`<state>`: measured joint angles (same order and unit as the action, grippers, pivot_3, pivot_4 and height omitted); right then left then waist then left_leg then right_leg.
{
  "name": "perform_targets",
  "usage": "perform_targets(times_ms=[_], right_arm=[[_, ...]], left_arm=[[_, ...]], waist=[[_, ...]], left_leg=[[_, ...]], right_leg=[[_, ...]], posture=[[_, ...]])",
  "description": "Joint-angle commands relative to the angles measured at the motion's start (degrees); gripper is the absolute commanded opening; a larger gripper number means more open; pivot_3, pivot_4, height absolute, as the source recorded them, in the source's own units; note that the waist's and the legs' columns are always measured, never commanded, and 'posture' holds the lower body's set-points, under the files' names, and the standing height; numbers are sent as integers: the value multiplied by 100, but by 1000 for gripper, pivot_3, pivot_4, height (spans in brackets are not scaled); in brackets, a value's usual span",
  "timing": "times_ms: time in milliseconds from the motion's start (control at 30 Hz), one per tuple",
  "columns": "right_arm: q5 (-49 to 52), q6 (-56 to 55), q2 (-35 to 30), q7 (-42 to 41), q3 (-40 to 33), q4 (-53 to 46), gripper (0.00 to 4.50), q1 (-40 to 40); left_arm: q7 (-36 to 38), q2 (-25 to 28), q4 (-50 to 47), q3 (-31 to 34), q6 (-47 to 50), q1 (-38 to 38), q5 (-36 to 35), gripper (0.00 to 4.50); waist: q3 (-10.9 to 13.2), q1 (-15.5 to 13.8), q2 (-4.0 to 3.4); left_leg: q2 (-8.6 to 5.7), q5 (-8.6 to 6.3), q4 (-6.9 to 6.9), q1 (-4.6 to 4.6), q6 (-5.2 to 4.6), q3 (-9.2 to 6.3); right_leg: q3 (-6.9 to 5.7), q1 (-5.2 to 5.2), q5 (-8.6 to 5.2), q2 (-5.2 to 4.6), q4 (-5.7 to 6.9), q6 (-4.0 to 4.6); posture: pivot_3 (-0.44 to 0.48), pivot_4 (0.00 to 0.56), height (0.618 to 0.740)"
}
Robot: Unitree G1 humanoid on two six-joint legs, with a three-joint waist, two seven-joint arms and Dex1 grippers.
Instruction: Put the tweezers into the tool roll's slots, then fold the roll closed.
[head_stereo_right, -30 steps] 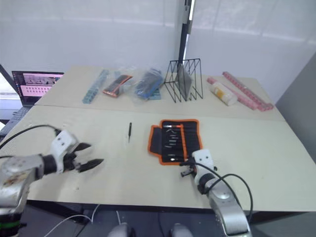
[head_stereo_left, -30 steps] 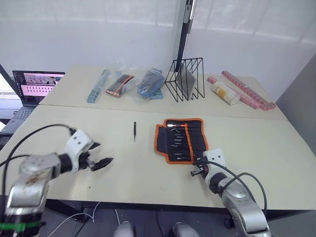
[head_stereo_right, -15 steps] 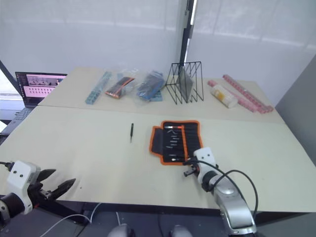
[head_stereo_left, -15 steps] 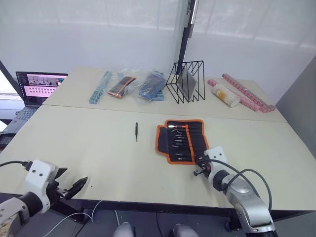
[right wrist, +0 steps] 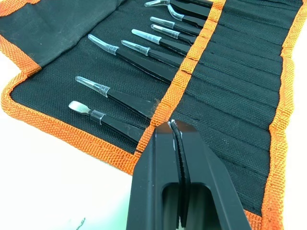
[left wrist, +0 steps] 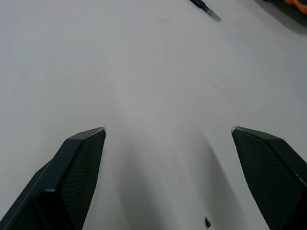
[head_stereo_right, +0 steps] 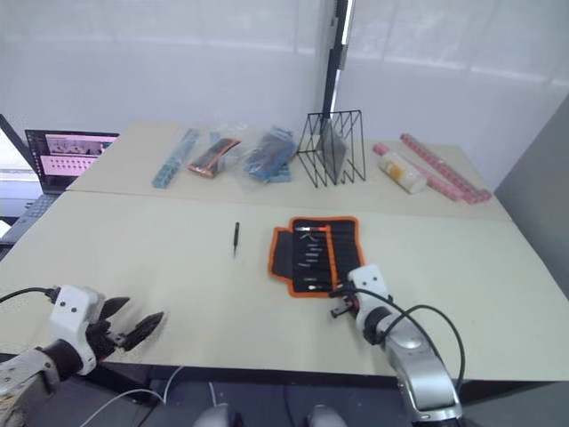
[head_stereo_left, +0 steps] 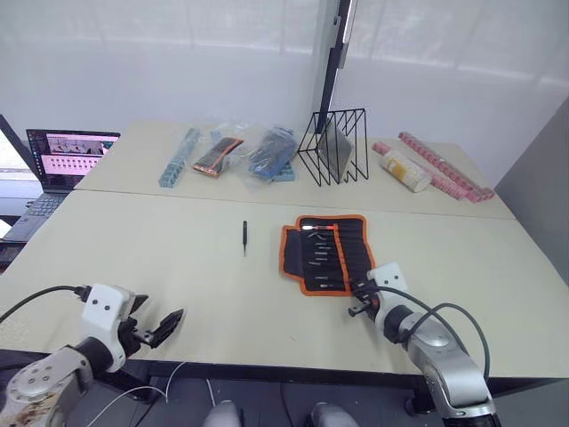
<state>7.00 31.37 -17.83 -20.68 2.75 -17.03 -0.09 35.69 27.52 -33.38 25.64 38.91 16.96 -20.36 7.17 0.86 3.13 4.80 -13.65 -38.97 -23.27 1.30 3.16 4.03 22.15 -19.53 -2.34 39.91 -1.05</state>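
Observation:
The tool roll (head_stereo_left: 325,252) lies open on the table, black with orange binding. Several tweezers (right wrist: 125,102) sit in its slots (right wrist: 192,57), clear-capped tips showing. One loose black tweezers (head_stereo_left: 244,237) lies on the bare table to the roll's left, also seen at the far edge of the left wrist view as tweezers (left wrist: 206,7). My right gripper (head_stereo_left: 354,309) is shut at the roll's near edge, its fingertips (right wrist: 168,132) over the orange trim with nothing visible between them. My left gripper (head_stereo_left: 160,320) hangs open and empty low over the table's front left.
At the back stand a black wire rack (head_stereo_left: 333,142), clear bags of items (head_stereo_left: 218,153), a blue strip (head_stereo_left: 178,156), a pale cylinder (head_stereo_left: 404,169) and pink strips (head_stereo_left: 444,165). A laptop (head_stereo_left: 67,156) sits at the far left.
My left gripper dropped from over the table down to the front edge, then came back up and to the right a little. The right gripper and the roll stayed put.

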Motion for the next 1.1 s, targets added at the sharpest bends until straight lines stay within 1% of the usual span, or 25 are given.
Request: perform_targets(times_ms=[33,133,233,333,400,600,767,967,1100], right_arm=[[-73,312,21,97,87,408,0,87],[-70,324,24,108,79,394,0,88],[-66,340,23,125,64,357,0,111],[-67,366,21,150,65,302,0,147],[-65,375,26,166,75,282,0,159],[-43,415,17,214,83,187,0,190],[-41,424,53,289,54,137,0,224],[-30,431,98,346,58,103,0,244],[-29,437,136,382,65,91,0,248]], left_arm=[[-714,-379,-338,-487,29,-398,90,4457],[-1370,-814,-322,-984,-197,-585,474,4457],[-1659,-1013,-220,-1416,-299,-735,708,4457],[-2030,-1293,89,-1862,-253,-1180,892,4457],[-2207,-1386,369,-2001,-172,-1508,1014,4457],[-2309,-1484,1014,-2376,356,-2433,1025,4457],[-2455,-1613,1665,-2631,590,-2988,1166,4457],[-2567,-1672,2553,-2805,489,-3710,1387,4457],[-2650,-1724,3041,-2828,454,-3973,1499,4457]], waist=[[-1,-5,8],[-3,21,8],[-3,29,9],[0,-13,2],[-1,-23,3],[-2,-10,2],[-2,-15,0],[-3,-28,-2],[-4,-22,-4]], left_leg=[[-2,0,-1,0,0,0],[-3,0,0,-2,0,1],[-10,0,2,-18,-1,0],[-17,0,2,-26,-1,3],[-22,1,0,-31,-1,7],[-30,1,1,-46,-2,4],[-40,1,2,-52,-2,-3],[-45,2,0,-52,-3,-9],[-48,3,0,-52,-4,-10]], right_leg=[[0,-1,1,-1,0,-2],[6,0,3,1,-1,-5],[11,-8,4,10,-1,-6],[7,-2,4,12,-1,-7],[3,-3,6,11,-3,-11],[2,0,4,11,-5,-19],[2,1,1,10,-5,-26],[0,-3,3,10,-5,-32],[2,-3,4,8,-6,-34]], posture=[[0,150,687],[0,150,687],[0,150,687],[0,150,687],[0,150,687],[0,150,687],[0,150,687],[0,150,687],[0,150,687]])
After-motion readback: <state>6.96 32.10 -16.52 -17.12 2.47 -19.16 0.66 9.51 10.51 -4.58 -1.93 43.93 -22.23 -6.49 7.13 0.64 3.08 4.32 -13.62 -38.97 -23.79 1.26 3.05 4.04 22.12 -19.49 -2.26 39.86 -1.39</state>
